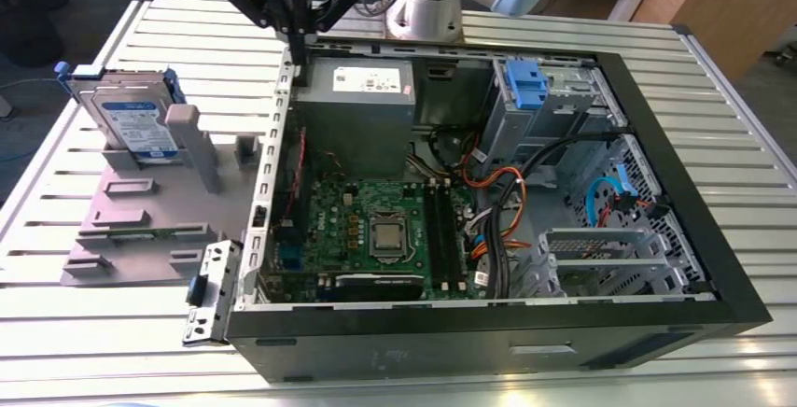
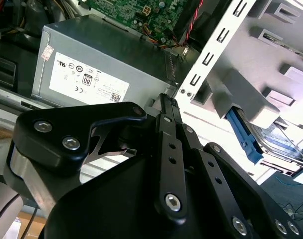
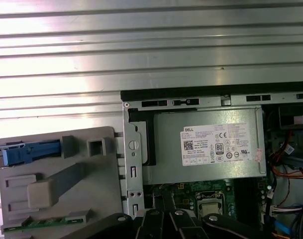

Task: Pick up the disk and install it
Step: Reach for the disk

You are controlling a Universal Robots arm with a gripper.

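End effector [image 1: 298,41], clenched and empty, is hovering over the computer case [image 1: 498,332] while the disk [image 1: 131,119] is standing upright in a grey holder [image 1: 149,211] beside it: probably rigid, dense, shock-sensitive, best gripped across its faces.

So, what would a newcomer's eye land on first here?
The open computer case in the middle of the exterior view, its green circuit board bare. On the exterior view's left, the disk stands on edge in a grey holder. The gripper hangs empty above the case's upper-left corner in that view.
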